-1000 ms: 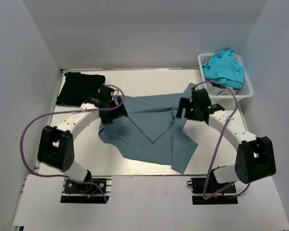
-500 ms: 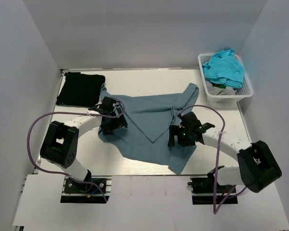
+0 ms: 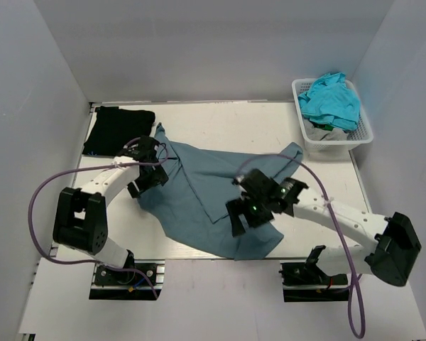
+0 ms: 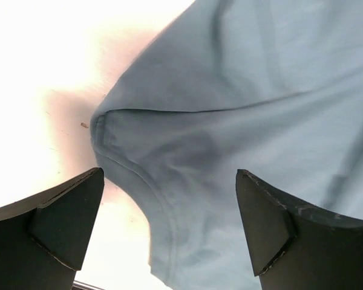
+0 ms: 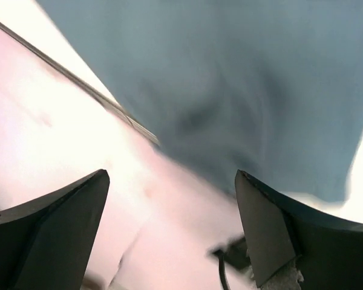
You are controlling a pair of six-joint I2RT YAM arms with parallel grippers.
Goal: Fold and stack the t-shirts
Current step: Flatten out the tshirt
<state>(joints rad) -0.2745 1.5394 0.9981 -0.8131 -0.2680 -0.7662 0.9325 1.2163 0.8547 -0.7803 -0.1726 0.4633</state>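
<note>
The left gripper (image 4: pixel 168 232) and right gripper (image 5: pixel 169 232) both gape, holding nothing. The left wrist view shows the dusty slate-blue cloth t-shirt's (image 4: pixel 248 115) hemmed corner just ahead of its fingers. Overhead, the shirt is seen spread beneath both.

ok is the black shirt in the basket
No, the black t-shirt lies flat at the far left corner of the table, while the white basket at the far right holds turquoise shirts.

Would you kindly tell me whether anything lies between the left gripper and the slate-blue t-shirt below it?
Nothing visible does. The left gripper is open directly over the slate-blue t-shirt, and the shirt's hemmed edge lies in the gap between its jaws, on the table.
</note>
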